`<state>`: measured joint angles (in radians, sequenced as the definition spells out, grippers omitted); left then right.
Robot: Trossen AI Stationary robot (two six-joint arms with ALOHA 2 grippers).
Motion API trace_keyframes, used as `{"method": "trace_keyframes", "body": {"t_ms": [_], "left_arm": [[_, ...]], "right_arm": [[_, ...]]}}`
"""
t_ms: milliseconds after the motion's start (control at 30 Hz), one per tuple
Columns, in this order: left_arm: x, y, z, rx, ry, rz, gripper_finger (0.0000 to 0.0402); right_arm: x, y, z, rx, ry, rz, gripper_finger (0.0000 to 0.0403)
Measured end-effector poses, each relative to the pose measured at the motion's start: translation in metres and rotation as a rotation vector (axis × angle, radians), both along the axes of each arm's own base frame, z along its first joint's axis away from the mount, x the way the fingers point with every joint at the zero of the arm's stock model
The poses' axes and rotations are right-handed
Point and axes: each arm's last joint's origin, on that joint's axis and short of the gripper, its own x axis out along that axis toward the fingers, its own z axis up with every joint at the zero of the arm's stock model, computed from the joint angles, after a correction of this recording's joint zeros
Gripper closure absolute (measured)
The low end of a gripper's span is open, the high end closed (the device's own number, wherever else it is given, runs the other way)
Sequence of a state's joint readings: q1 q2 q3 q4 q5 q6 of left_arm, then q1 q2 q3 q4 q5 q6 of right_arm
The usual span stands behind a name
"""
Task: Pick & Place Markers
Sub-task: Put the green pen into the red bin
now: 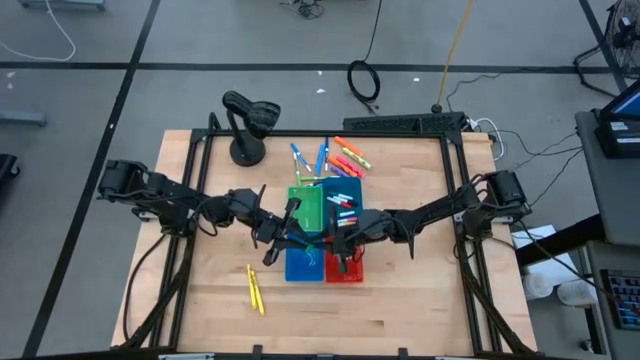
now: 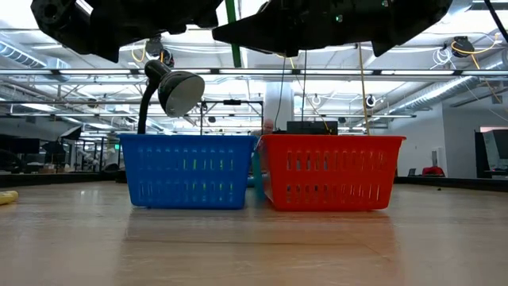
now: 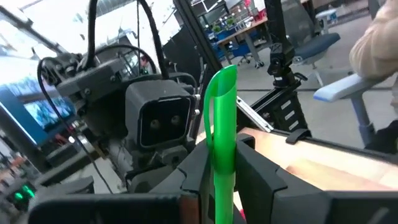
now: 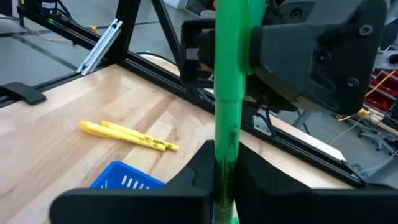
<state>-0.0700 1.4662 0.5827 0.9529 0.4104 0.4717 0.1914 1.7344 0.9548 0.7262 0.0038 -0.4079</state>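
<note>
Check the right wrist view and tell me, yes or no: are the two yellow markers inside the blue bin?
No, the two yellow markers lie on the bare wooden table, apart from the blue bin.

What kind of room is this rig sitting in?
Probably an open-plan robotics lab or workshop: exposed ceiling trusses with strip lights, cables on the concrete floor, and other workbenches with monitors behind the table.

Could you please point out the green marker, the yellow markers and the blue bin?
green marker [image 4: 227, 118]: right wrist view, middle of its barrel.
yellow markers [image 4: 127, 135]: right wrist view, middle of the pair.
blue bin [image 2: 189, 172]: low view, front wall.
</note>
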Motion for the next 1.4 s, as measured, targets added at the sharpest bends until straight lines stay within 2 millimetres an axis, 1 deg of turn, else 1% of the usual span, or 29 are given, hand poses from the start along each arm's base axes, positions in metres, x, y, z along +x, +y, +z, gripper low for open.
{"method": "trace_keyframes", "body": {"t_ms": [100,200,400,500,600,700,833,933,1033,1133,1200,1267,1333,1400], "left_arm": [[0.000,0.000,0.000,-0.067,0.036,0.004,0.0336],[-0.002,0.000,0.005,-0.073,0.021,0.032,0.0335],[-0.005,-0.002,0.012,-0.098,0.008,0.220,0.0335],[-0.005,-0.003,0.012,-0.105,0.007,0.274,0.0334],[-0.005,-0.002,0.012,-0.123,0.010,0.339,0.0327],[-0.005,-0.003,0.011,-0.142,0.018,0.388,0.0297],[-0.006,-0.005,0.012,-0.143,0.007,0.413,0.0232],[-0.006,-0.008,0.012,-0.095,-0.005,0.416,0.0184],[-0.007,-0.012,0.014,-0.054,-0.028,0.418,0.0150],[-0.009,-0.016,0.016,-0.031,-0.052,0.485,0.0130],[-0.012,-0.017,0.023,-0.031,-0.080,0.557,0.0122],[-0.015,-0.019,0.028,-0.032,-0.095,0.608,0.0118],[-0.020,-0.022,0.030,-0.022,-0.071,0.659,0.0118],[-0.026,-0.024,0.036,-0.035,-0.076,0.701,0.0117]], "right_arm": [[-0.002,0.000,0.001,0.005,0.023,-0.002,0.0384],[-0.004,-0.001,0.004,0.017,0.043,-0.011,0.0384],[-0.017,-0.004,0.019,0.065,0.131,-0.070,0.0384],[-0.024,-0.006,0.022,0.097,0.183,-0.114,0.0384],[-0.027,-0.007,0.021,0.129,0.228,-0.153,0.0384],[-0.028,-0.008,0.018,0.124,0.257,-0.181,0.0384],[-0.028,-0.009,0.016,0.129,0.274,-0.176,0.0384],[-0.029,-0.008,0.015,0.127,0.282,-0.163,0.0385],[-0.029,-0.007,0.015,0.134,0.286,-0.153,0.0385],[-0.030,-0.006,0.013,0.161,0.313,-0.117,0.0385],[-0.031,-0.003,0.009,0.183,0.352,-0.083,0.0385],[-0.032,0.001,0.007,0.197,0.373,-0.068,0.0385],[-0.033,0.005,0.008,0.204,0.374,-0.040,0.0385],[-0.032,0.009,0.004,0.218,0.394,0.011,0.0385]]}}
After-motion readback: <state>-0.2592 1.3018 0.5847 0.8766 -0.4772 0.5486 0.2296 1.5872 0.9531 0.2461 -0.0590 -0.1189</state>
